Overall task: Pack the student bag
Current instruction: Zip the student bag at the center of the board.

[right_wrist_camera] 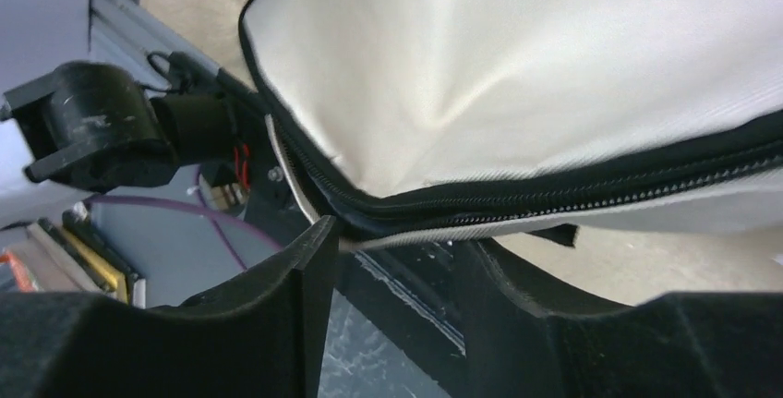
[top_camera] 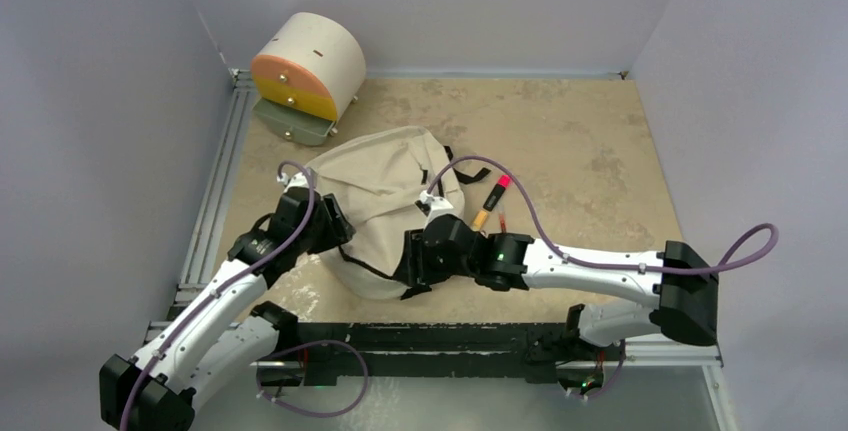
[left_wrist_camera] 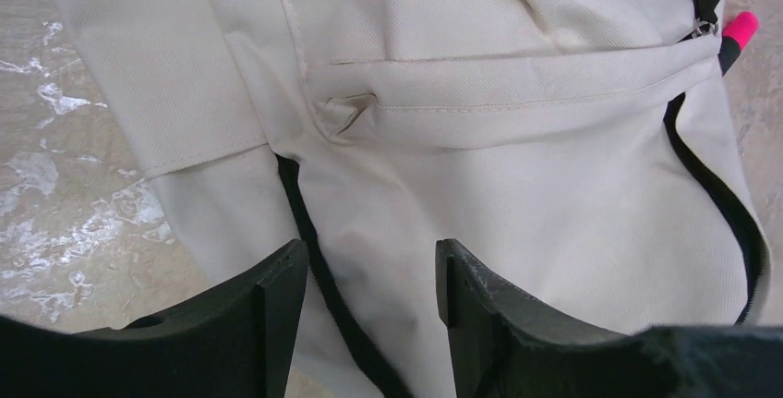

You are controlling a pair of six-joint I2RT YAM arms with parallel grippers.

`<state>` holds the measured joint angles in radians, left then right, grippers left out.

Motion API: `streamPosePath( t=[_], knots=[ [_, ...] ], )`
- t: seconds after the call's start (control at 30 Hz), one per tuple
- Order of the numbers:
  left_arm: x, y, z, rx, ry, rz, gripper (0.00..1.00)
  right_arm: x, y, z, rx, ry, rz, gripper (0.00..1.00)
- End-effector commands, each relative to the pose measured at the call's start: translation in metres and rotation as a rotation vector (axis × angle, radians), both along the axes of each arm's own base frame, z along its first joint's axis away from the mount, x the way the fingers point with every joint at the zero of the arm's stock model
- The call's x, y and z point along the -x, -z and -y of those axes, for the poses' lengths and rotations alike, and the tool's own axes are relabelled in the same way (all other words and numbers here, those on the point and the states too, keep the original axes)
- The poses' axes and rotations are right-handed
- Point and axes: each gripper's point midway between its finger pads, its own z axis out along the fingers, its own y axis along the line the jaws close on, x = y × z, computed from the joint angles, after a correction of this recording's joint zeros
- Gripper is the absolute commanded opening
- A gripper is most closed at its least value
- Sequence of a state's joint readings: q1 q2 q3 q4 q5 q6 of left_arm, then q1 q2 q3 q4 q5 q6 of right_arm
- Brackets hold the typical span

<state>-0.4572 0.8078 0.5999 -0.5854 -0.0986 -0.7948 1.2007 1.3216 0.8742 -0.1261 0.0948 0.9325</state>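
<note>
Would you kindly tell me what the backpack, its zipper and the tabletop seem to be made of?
The backpack looks like matte cream woven cloth: fine weave, stitched seams, soft folds. Its zipper has black fabric tape with small greyish teeth, metal or plastic, hard to tell. The tabletop looks like mottled beige stone or stone-print laminate, with a slight sheen.

Mottled beige table (top_camera: 600, 151), and the student bag (top_camera: 385, 196) lies slumped in the middle of it. A cream-and-orange drawer unit (top_camera: 305, 76) sits in the far-left corner, and a pink-capped marker (top_camera: 497, 191) lies just beside the bag's right edge.
</note>
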Motion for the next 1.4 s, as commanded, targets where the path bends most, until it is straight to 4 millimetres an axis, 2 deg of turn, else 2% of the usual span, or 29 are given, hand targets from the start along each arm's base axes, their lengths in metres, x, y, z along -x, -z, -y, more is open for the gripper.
streamPosePath(
  t=[0.0, 0.13, 0.27, 0.33, 0.43, 0.53, 0.63, 0.7, 0.8, 1.0, 1.1, 1.23, 1.37],
  knots=[
    [-0.006, -0.015, 0.000, 0.014, -0.011, 0.041, 0.53, -0.030, -0.040, 0.026, 0.020, 0.181, 0.112, 0.53],
    [-0.017, -0.030, 0.008, 0.007, 0.047, 0.088, 0.52, -0.067, -0.071, 0.070, 0.104, 0.367, 0.249, 0.63],
    [-0.037, -0.061, 0.026, 0.015, 0.160, 0.209, 0.52, -0.111, -0.080, 0.104, 0.098, 0.458, 0.285, 0.64],
    [-0.047, -0.075, 0.038, 0.027, 0.224, 0.258, 0.53, -0.131, -0.081, 0.114, 0.061, 0.491, 0.303, 0.62],
    [-0.058, -0.083, 0.061, 0.050, 0.316, 0.280, 0.52, -0.155, -0.068, 0.127, 0.039, 0.520, 0.282, 0.62],
    [-0.059, -0.087, 0.098, 0.038, 0.418, 0.295, 0.52, -0.171, -0.053, 0.131, 0.028, 0.526, 0.258, 0.62],
    [-0.049, -0.084, 0.140, 0.012, 0.509, 0.300, 0.52, -0.177, -0.034, 0.128, 0.020, 0.500, 0.228, 0.62],
    [-0.050, -0.076, 0.156, 0.003, 0.520, 0.282, 0.52, -0.180, -0.022, 0.128, 0.031, 0.500, 0.214, 0.62],
    [-0.067, -0.067, 0.162, -0.020, 0.458, 0.273, 0.52, -0.186, -0.009, 0.130, 0.030, 0.512, 0.205, 0.61],
    [-0.117, -0.088, 0.188, -0.034, 0.356, 0.317, 0.53, -0.193, 0.005, 0.134, -0.052, 0.521, 0.154, 0.61],
    [-0.137, -0.086, 0.204, -0.047, 0.344, 0.301, 0.54, -0.191, 0.010, 0.131, -0.088, 0.502, 0.137, 0.60],
    [-0.152, -0.056, 0.216, -0.095, 0.310, 0.193, 0.54, -0.187, 0.016, 0.133, -0.105, 0.497, 0.120, 0.59],
    [-0.156, -0.039, 0.221, -0.099, 0.292, 0.153, 0.54, -0.181, 0.022, 0.137, -0.113, 0.493, 0.110, 0.57]
  ],
)
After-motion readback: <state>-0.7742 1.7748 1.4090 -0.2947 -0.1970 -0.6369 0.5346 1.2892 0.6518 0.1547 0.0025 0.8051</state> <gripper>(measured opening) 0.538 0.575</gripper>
